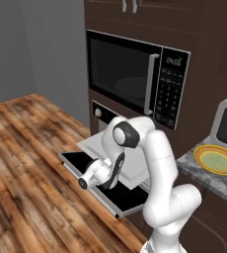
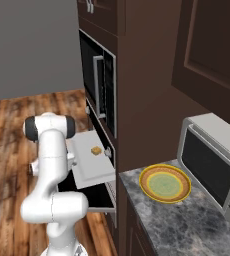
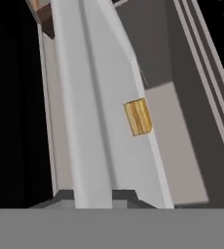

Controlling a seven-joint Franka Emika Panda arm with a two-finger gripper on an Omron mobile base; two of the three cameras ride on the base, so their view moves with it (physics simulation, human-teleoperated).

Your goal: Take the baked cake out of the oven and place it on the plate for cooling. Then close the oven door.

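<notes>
though blurry: one cake (image 2: pixel 94 150), one plate (image 2: pixel 165 184)

cake: small golden-brown block (image 3: pixel 138 117) resting on a pale grey tray
tray: flat light grey sheet (image 3: pixel 92 121), running steeply from top to bottom
oven interior: grey wall and dark cavity (image 3: pixel 148 53) behind the tray

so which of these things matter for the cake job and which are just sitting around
For the job:
- baked cake, on the pulled-out grey tray
- oven
- oven door, dropped open
- plate, on the counter, nothing on it

Just there:
- black microwave above the oven
- small grey countertop box beside the plate
</notes>
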